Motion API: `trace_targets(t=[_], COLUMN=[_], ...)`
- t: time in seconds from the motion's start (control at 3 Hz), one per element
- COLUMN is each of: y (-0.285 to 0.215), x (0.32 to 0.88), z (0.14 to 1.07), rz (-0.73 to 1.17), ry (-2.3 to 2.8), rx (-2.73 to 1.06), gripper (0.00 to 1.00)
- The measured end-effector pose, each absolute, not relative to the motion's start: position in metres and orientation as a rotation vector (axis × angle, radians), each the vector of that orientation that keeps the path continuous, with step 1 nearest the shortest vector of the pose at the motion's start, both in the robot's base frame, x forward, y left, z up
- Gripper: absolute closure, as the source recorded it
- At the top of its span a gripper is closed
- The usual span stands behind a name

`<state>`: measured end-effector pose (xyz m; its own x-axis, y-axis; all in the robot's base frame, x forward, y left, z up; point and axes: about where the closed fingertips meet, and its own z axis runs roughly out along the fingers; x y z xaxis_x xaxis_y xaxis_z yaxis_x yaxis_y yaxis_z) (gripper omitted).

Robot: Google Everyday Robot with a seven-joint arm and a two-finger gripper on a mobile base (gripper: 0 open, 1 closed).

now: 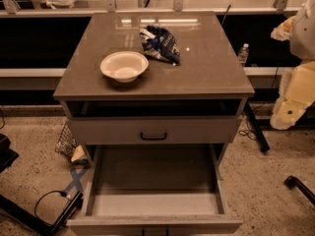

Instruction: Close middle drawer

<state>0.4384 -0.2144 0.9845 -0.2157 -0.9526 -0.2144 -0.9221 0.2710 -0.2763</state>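
Note:
The middle drawer (155,203) is pulled far out toward me, with its pale shallow box open and empty. Its front (155,226) lies at the bottom edge of the view, and the handle is barely visible there. Above it, the top drawer front (197,130) with a black bar handle (153,136) stands slightly out from the cabinet, with a dark gap over it. The lowest drawer is hidden. My gripper (284,117) and pale arm are at the right edge, beside the cabinet and apart from both drawers.
On the cabinet top (216,73) sit a white bowl (124,66) and a blue chip bag (160,44). A water bottle (243,54) stands behind at the right. Black stand legs (257,128) and cables (49,200) lie on the speckled floor on both sides.

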Motion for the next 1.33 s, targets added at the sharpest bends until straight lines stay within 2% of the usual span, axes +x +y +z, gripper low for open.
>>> trace_targets(t=[0.67,1.33], y=[-0.22,-0.252], x=[0.44,0.41], z=[0.978,0.88], rz=[-0.143,0.025], ry=[2.227,2.214], rx=[-1.677,-1.511], gripper=[0.0,0.0])
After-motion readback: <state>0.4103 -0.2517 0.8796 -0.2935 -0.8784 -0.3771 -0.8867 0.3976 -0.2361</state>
